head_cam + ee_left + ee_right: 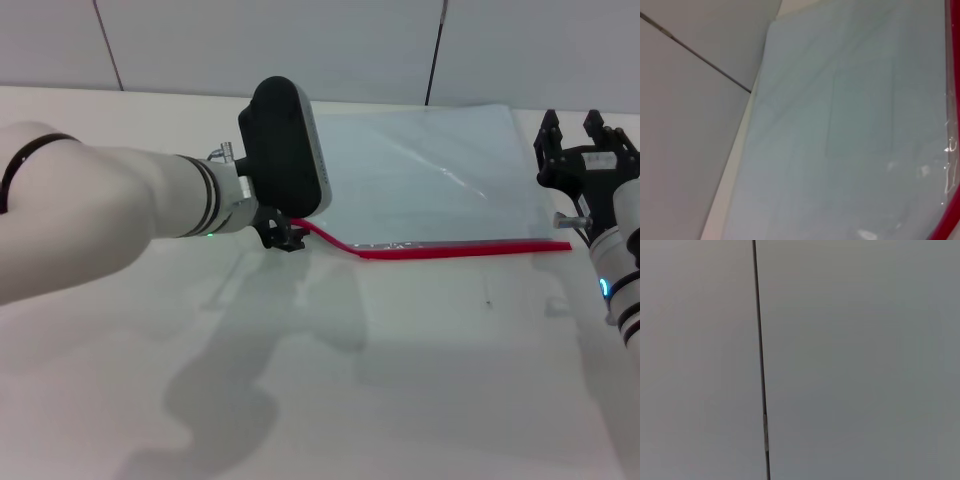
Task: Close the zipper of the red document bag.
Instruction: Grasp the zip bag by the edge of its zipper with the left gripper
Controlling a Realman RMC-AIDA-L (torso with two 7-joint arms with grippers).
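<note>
Reaching across the table [400, 400] with my left gripper [283, 238], I have its fingertips down at the left end of the zipper [460, 248], where the red strip curls up off the surface. My wrist housing hides most of the fingers, so I cannot tell how far they are parted or whether they pinch the strip. The bag [430, 175] lies flat toward the table's far edge, its zipper running along the near long side and ending close to my right arm. In the left wrist view the pale bag [840, 140] fills the picture, with the zipper [952, 200] along one side. My right gripper [583, 135] hangs at the table's right edge, just beside the bag's right end, fingers spread and holding nothing.
</note>
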